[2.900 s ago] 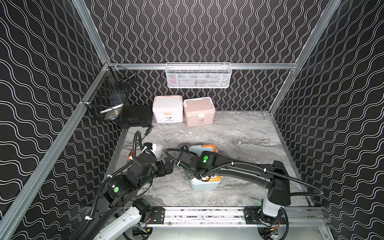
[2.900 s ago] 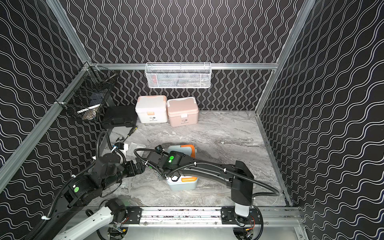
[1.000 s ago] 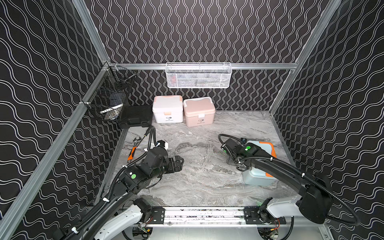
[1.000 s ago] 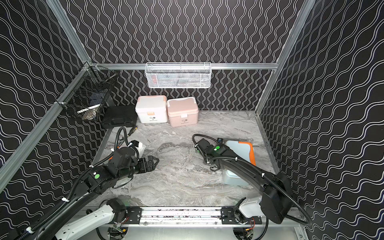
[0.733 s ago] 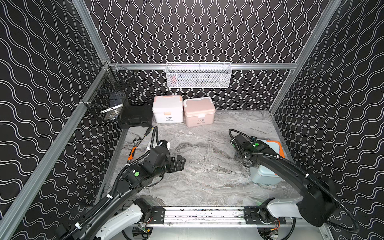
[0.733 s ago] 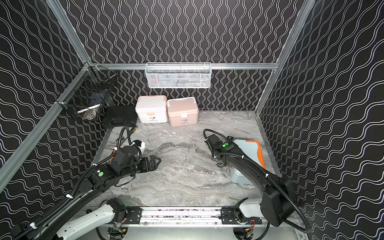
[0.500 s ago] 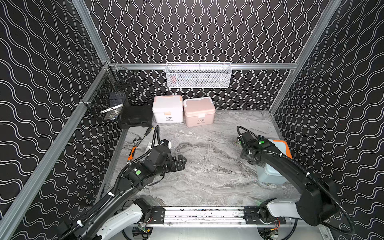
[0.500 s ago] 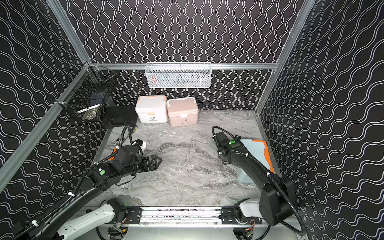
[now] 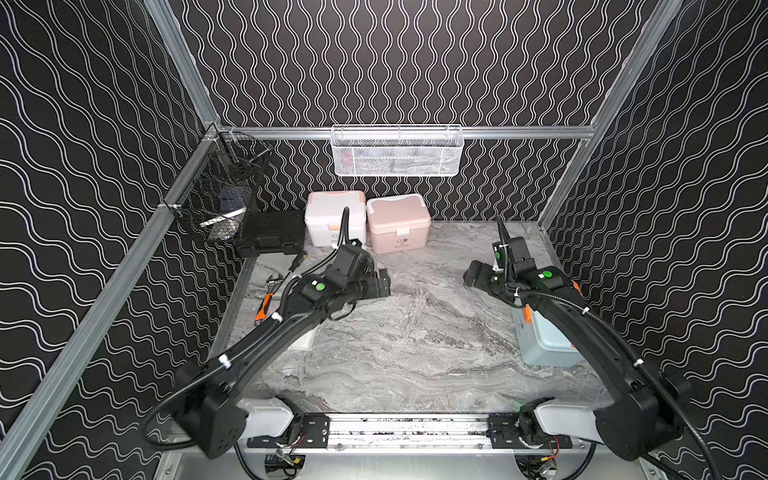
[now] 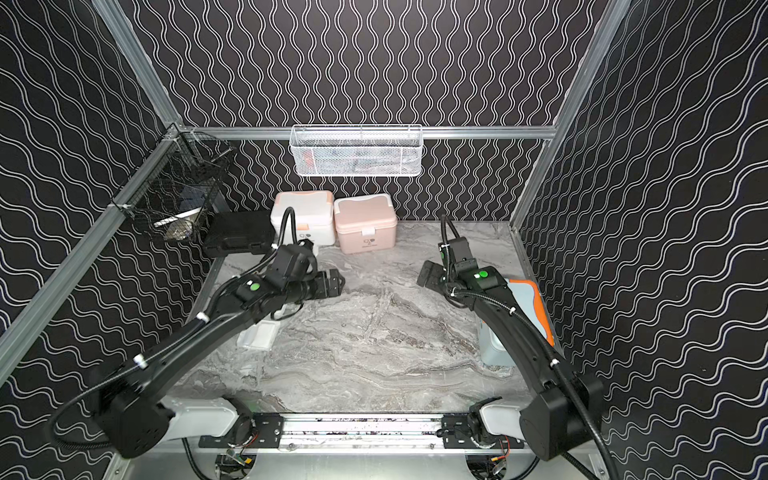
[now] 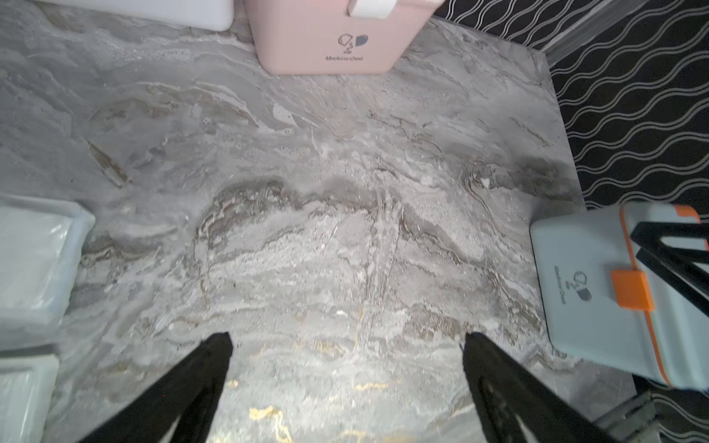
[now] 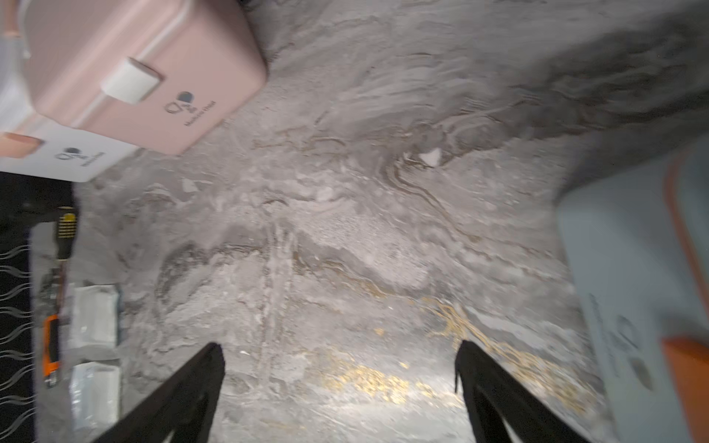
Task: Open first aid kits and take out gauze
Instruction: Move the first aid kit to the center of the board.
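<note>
**Both grippers spread and empty; blue kit upright by the right wall**

Three kits, all with lids down. The light blue kit point(image 9: 540, 349) stands upright at the table's right edge. Its long axis runs near-to-far along the right wall, and its orange latch point(image 11: 631, 289) faces the table centre. The right arm crosses over it in both top views; contact unclear.

The white kit point(image 9: 326, 208) and pink kit point(image 9: 397, 224) sit side by side against the back wall. Their long axes run along that wall and their latches face the robot.

Two gauze packets point(image 12: 94, 314) are counted in the right wrist view. They lie flat near the left edge, just beside one orange-handled wrench point(image 9: 266, 299), and are partly under the left arm in the top views.

One screwdriver point(image 9: 298, 261) and one black case point(image 9: 270, 232) lie at the back left.

The left gripper point(image 9: 385, 283) and right gripper point(image 9: 471, 275) hover above the table point(image 9: 415, 332), facing each other. Both have their jaws wide apart with nothing between them. The open room is the bare marble between the two grippers.
</note>
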### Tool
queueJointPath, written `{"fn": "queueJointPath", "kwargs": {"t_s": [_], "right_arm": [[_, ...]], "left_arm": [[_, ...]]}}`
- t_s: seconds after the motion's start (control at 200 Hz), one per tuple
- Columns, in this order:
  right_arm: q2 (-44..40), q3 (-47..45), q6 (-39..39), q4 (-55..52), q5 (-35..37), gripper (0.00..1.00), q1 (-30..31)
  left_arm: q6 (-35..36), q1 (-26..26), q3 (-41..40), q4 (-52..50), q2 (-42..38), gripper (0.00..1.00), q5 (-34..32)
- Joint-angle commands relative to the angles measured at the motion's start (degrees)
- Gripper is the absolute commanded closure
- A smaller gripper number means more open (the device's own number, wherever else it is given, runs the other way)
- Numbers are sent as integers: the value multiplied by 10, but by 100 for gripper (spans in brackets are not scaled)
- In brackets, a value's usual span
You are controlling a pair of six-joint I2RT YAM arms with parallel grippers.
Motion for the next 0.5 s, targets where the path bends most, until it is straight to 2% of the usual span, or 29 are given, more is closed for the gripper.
{"fn": "queueJointPath", "kwargs": {"t_s": [0.0, 0.14, 0.305, 0.385, 0.49], "right_arm": [[53, 33, -9, 124, -121, 6, -24], [160, 79, 28, 234, -230, 12, -73], [295, 159, 102, 363, -321, 14, -111], [361, 203, 140, 417, -350, 14, -118], [456, 287, 157, 433, -367, 14, -121]], "left_arm": [[11, 34, 48, 74, 63, 1, 25], [-5, 75, 115, 129, 153, 1, 33], [-23, 101, 166, 202, 242, 1, 36], [-39, 117, 190, 226, 283, 2, 43], [-57, 132, 204, 269, 324, 2, 59]]}}
